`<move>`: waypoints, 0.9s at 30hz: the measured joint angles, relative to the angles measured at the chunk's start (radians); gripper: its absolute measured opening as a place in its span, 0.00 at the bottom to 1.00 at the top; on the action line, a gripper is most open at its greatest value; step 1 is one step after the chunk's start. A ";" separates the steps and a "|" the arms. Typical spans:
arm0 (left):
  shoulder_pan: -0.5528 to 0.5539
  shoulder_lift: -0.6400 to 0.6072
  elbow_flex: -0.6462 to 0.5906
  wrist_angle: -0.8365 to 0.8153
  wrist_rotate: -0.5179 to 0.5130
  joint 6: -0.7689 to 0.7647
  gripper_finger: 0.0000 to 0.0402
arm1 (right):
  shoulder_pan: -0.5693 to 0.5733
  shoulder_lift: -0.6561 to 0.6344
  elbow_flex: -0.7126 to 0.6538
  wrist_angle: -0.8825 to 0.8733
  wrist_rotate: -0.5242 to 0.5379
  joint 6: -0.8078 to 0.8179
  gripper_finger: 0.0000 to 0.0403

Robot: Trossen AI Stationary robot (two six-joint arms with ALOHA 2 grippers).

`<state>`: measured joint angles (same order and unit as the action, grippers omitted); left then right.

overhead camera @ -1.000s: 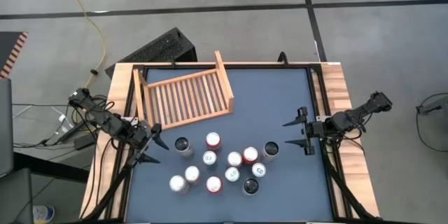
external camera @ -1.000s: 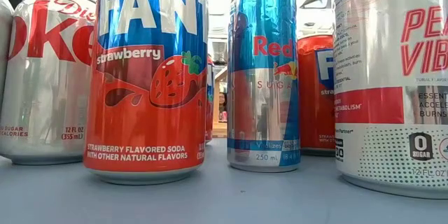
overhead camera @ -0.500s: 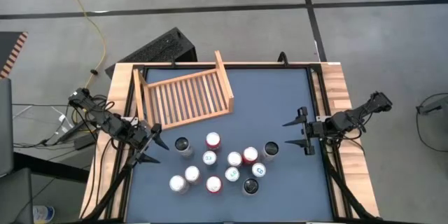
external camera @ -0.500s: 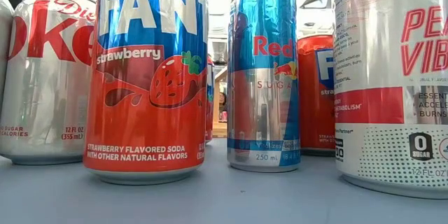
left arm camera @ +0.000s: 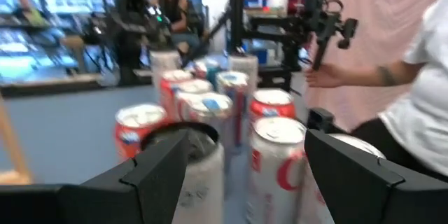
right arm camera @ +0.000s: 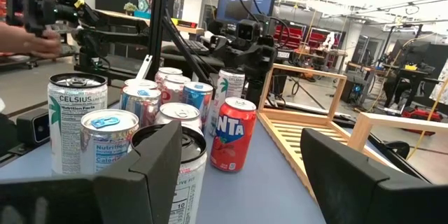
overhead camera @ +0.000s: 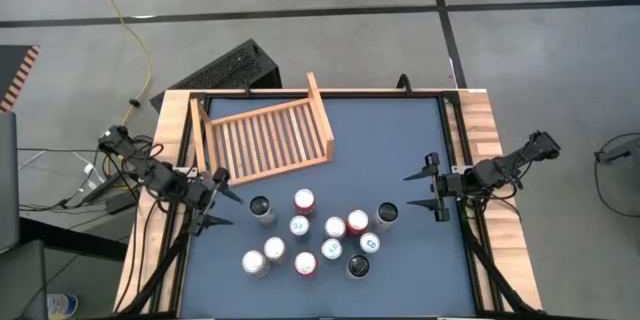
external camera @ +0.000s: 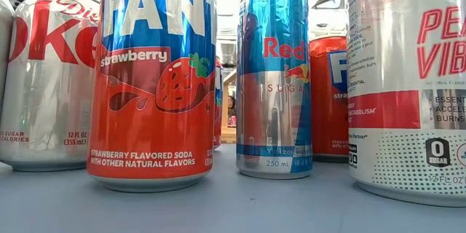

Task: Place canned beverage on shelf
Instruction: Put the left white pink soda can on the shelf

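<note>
Left end effector (overhead camera: 213,209) is partly open by the cans (overhead camera: 310,235) — packed so close, one may tip before reaching the shelf (overhead camera: 263,140).

12 cans (overhead camera: 330,235) on table, 1 shelf (overhead camera: 265,140), 1 black box (overhead camera: 232,66), 2 arms, 1 person (left arm camera: 413,84).

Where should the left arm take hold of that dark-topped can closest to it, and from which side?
Grip the dark-topped can around its cylindrical wall, coming from the left gripper's side, jaws open. It stands upright at the left edge of the cluster with bare table between; other cans crowd its right.
</note>
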<state>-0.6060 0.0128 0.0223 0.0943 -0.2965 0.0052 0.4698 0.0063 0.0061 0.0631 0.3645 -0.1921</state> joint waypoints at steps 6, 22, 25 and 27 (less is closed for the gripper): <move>0.000 0.000 0.000 0.055 0.001 -0.009 0.68 | 0.000 0.000 0.000 0.000 0.000 0.000 0.68; 0.000 0.000 0.001 0.215 -0.024 -0.051 0.68 | 0.000 0.000 0.000 0.175 -0.005 0.036 0.68; 0.000 0.000 0.001 0.213 -0.026 -0.074 0.68 | 0.000 0.000 0.000 0.227 -0.022 0.110 0.68; 0.000 0.000 0.001 0.215 -0.027 -0.055 0.68 | 0.000 0.000 0.000 0.247 -0.022 0.169 0.68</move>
<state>-0.6060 0.0128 0.0231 0.3096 -0.3233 -0.0493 0.4702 0.0061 0.0059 0.3103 0.3424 -0.0231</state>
